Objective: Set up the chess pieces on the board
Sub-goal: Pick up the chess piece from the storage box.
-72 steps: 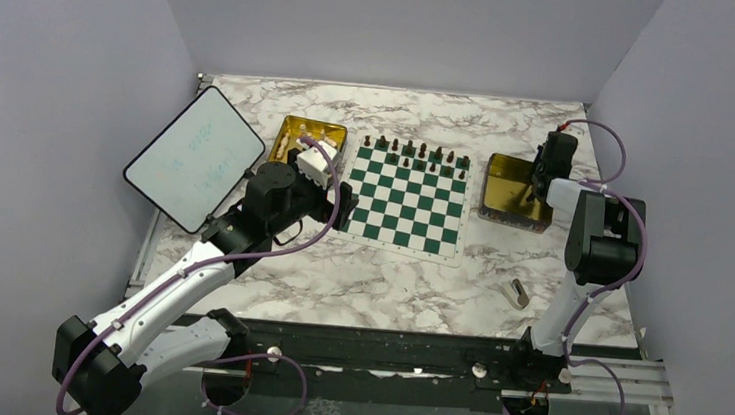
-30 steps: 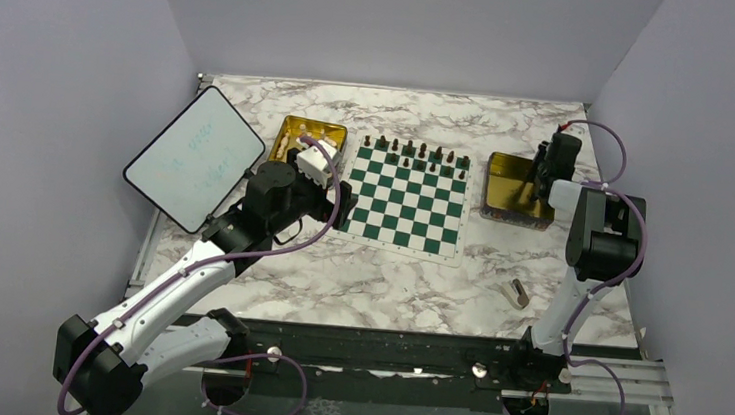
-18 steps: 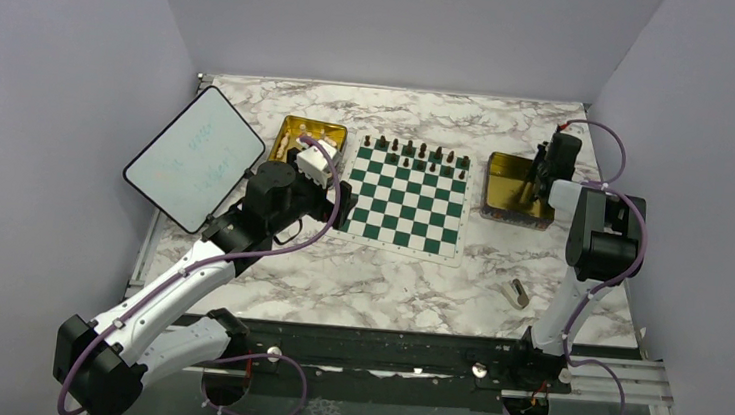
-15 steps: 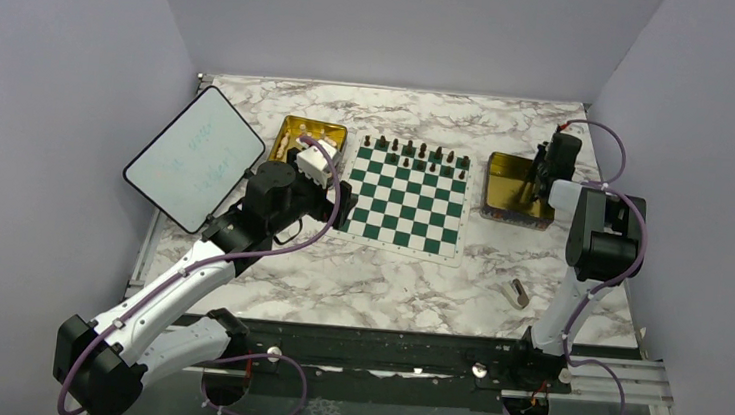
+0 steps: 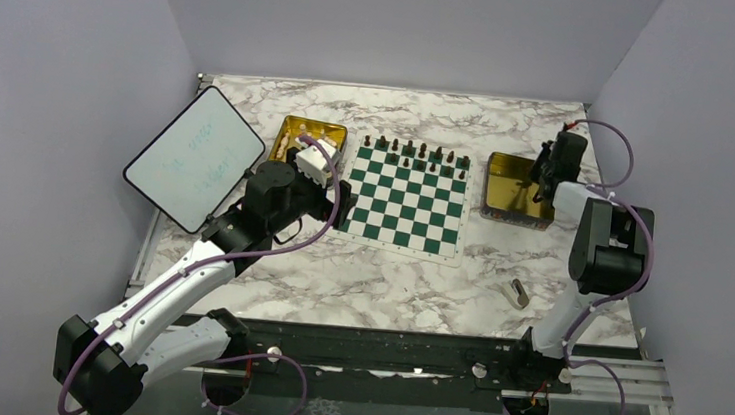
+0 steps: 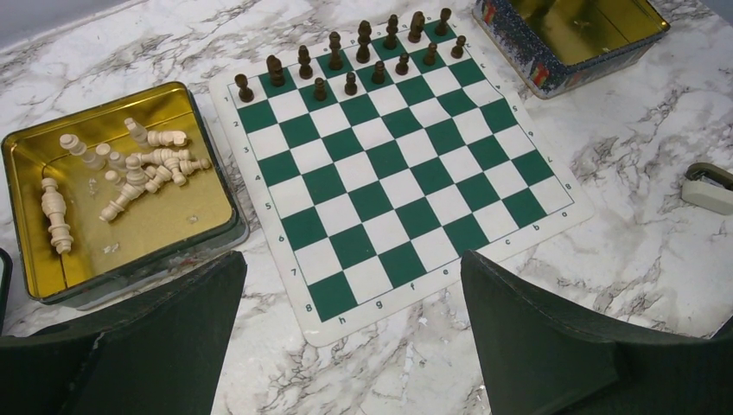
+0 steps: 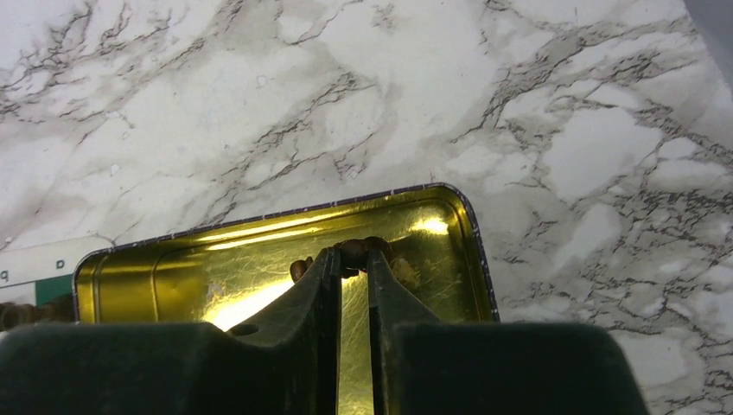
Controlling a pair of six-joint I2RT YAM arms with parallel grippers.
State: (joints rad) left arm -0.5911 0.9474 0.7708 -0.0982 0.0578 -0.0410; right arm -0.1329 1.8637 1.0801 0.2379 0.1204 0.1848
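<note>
The green and white board lies mid-table, with dark chess pieces standing in its two far rows. Cream chess pieces lie loose in the gold tray on the left. My left gripper hangs open above the board's near left corner, with nothing between its fingers. My right gripper reaches down into the right gold tray. Its fingertips are shut on a dark brown chess piece, and another dark piece lies just left of them.
A rounded white tablet leans at the far left, beside the left tray. A small grey-beige block lies on the marble near the right arm. The right tray stands just off the board's right edge.
The right gripper's jaws have closed on the dark piece in the right tray, and that wrist has shifted slightly right. The left arm has not moved.
</note>
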